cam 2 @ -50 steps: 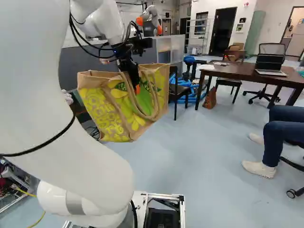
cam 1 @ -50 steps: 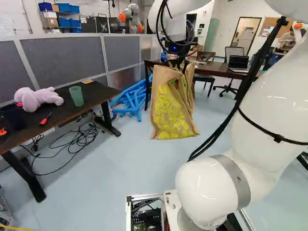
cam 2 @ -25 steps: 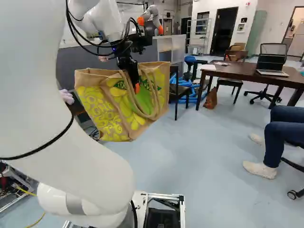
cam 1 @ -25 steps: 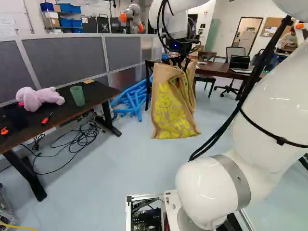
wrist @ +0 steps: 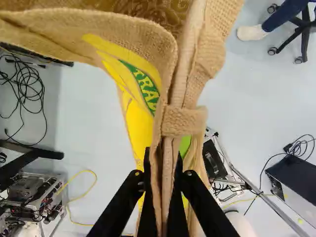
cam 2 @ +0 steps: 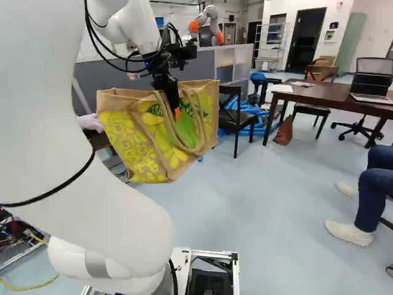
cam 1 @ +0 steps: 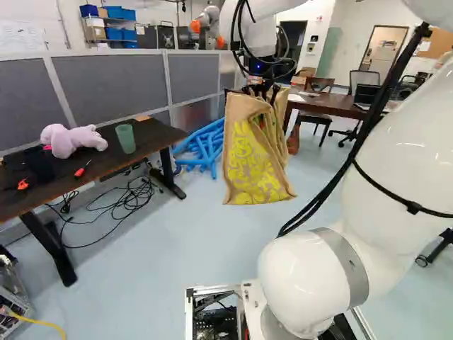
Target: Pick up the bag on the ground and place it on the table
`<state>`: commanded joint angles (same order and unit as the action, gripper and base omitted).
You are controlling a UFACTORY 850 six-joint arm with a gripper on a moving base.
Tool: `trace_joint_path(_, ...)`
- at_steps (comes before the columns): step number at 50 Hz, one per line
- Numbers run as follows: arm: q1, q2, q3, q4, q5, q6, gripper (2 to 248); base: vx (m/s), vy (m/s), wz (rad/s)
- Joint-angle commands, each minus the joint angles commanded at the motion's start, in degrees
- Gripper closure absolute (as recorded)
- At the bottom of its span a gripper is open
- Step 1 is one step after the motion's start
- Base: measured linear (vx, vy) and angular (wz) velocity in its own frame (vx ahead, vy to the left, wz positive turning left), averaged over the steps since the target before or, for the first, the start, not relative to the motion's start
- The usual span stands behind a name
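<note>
Left of the centre of the right base view, the bag [cam 2: 138,138] hangs above the floor [cam 2: 258,209] from the tool [wrist: 163,165], mouth up, bottom edge free of the ground. Its two fingers close from both sides on a woven strap [wrist: 183,64], with a fold of the bag's cloth seemingly caught between them too.

The cloth looks like coarse jute: soft enough to sag and fold, rough enough not to slip readily, and hardly fragile. It is probably light, though whether anything lies inside cannot be told. The paired straps are the right place to hold it; a pinch on one panel alone would let the mouth gape and the bag swing. Being limp, it may slump sideways once set down, so its base should meet the surface before the straps are let go.

The arm [cam 2: 92,178] rises from the foot of both base views and reaches forward, wrist high, the tool pointing down. At the left of the left base view stands the near worktop [cam 1: 152,132], with a plush toy [cam 1: 74,140] and a cup [cam 1: 126,139]; at the upper right of the right base view, the far worktop [cam 2: 313,94]. Which one is meant remains unclear.
</note>
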<state>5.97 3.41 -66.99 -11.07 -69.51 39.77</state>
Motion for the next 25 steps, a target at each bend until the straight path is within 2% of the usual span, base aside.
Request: trace_joint_path(25,0.0,0.0,0.0,0.0,0.0,0.0,229,0.116,-0.02,0.237)
